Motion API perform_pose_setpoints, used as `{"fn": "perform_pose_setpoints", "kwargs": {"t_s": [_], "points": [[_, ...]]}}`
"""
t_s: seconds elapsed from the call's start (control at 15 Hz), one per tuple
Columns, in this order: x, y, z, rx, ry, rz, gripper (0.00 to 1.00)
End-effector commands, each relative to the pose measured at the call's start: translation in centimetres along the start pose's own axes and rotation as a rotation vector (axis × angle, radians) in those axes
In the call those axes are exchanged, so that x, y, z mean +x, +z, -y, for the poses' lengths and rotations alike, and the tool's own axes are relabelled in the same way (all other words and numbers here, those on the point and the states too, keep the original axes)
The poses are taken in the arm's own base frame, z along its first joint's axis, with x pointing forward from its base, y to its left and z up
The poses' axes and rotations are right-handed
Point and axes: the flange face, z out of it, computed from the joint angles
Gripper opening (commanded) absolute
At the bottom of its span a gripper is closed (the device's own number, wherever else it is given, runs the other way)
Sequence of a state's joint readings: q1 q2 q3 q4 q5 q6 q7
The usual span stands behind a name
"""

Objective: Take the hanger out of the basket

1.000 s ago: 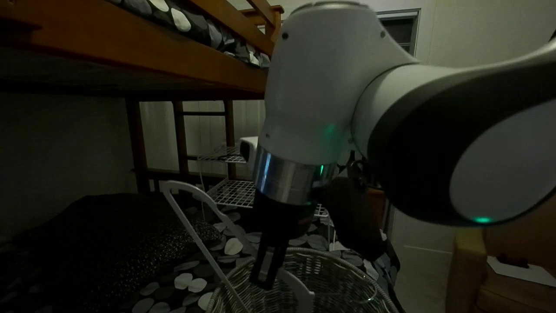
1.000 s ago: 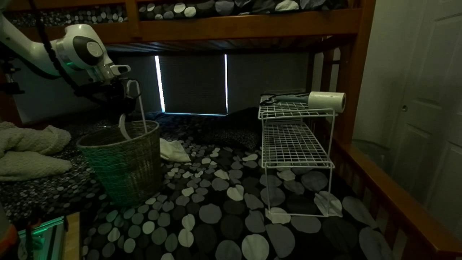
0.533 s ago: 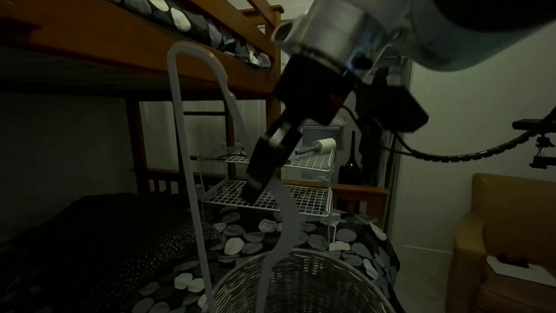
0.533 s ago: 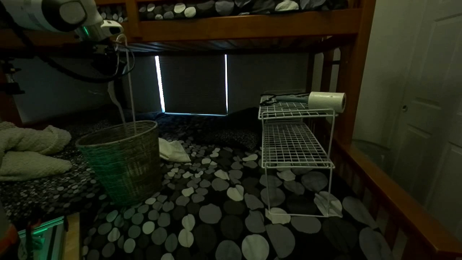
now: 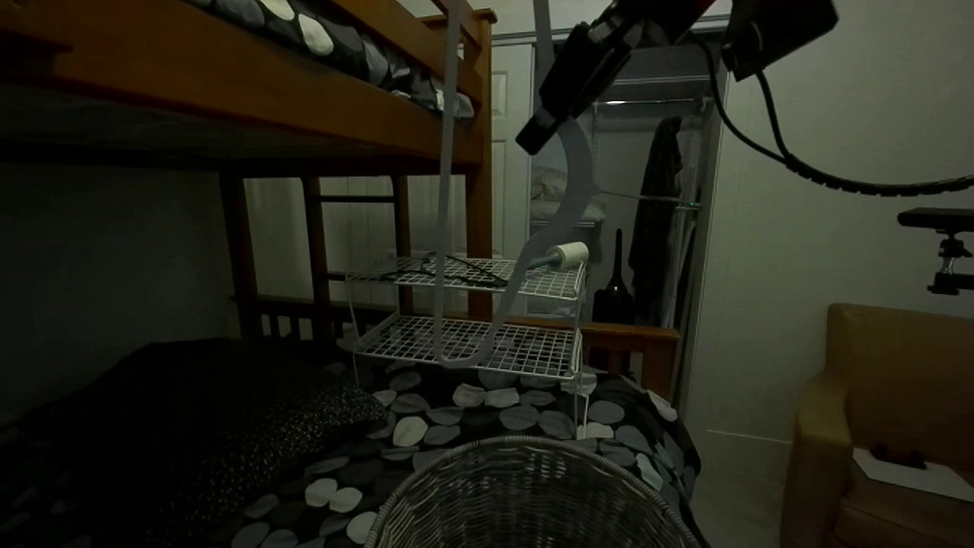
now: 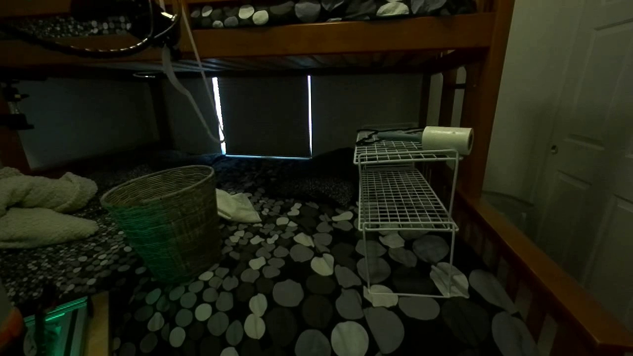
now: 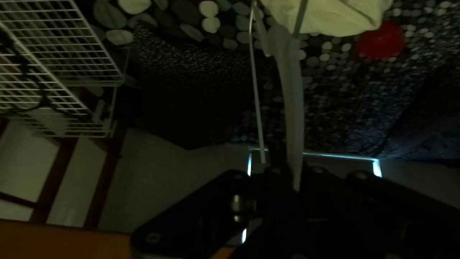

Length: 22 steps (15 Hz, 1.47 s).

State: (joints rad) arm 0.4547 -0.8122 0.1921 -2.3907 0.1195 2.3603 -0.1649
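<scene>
Looking in an exterior view, I find the woven basket [image 5: 529, 483] nearest, at six o'clock. Above, toward one o'clock, my gripper [image 5: 544, 129] pinches the pale hanger [image 5: 567, 215], which hangs out of the basket, higher than its rim. Beyond, near the dial's centre, stands a white wire rack [image 5: 466, 339]; farther, at two o'clock, hangs a dark garment [image 5: 659, 175].

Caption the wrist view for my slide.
The claw grips the pale hanger; a white wire rack shows at frame left.
</scene>
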Motion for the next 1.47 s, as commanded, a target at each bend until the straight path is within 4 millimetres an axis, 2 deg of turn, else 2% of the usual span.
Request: {"fn": "perform_pose_setpoints", "kwargs": {"t_s": [0.0,0.27,0.4,0.53,0.6,0.73,0.93,1.07,1.13,1.27,1.4], "points": [[-2.5,1.0,-5.5,-0.187,0.055,-0.005,0.01],[-8.0,4.7,-13.8,-0.325,0.192,0.122,0.01],[-10.6,7.0,-16.9,-0.339,0.279,0.214,0.01],[-13.3,9.5,-18.4,-0.388,0.305,0.322,0.01],[-14.1,11.6,-19.1,-0.395,0.308,0.379,0.01],[-16.2,15.9,-18.9,-0.458,0.286,0.456,0.01],[-18.0,22.2,-18.0,-0.528,0.256,0.609,0.01],[-18.8,25.7,-17.5,-0.586,0.224,0.696,0.01],[-19.1,27.1,-17.3,-0.616,0.207,0.744,0.01],[-18.5,29.5,-17.9,-0.682,0.185,0.853,0.01],[-18.6,31.8,-18.7,-0.651,0.2,0.999,0.01]]}}
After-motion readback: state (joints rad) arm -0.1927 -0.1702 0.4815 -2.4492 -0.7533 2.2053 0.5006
